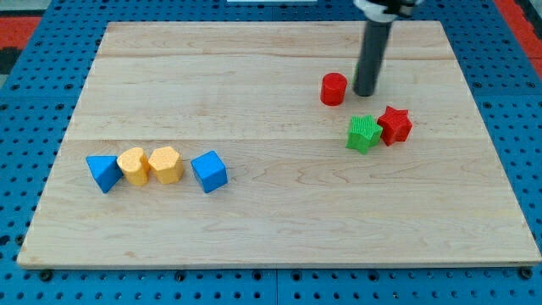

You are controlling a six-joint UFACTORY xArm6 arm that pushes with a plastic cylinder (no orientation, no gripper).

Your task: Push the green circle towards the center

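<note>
While my tip [366,91] rests just right of the red cylinder [334,88], only an edge of the green circle shows behind it — the other green block [363,133] looks star-like, below the tip, touching a red star [395,124]. At the table's [271,220] left — two blue blocks [103,172] [209,171] flank two yellow ones [133,165] [166,164].

The wooden board [271,212] holds a red round block [334,88], a mostly hidden green circle, a green block [363,133] touching a red star [395,124], and a row: blue [103,172], yellow [133,165], yellow [166,164], blue [209,171].
</note>
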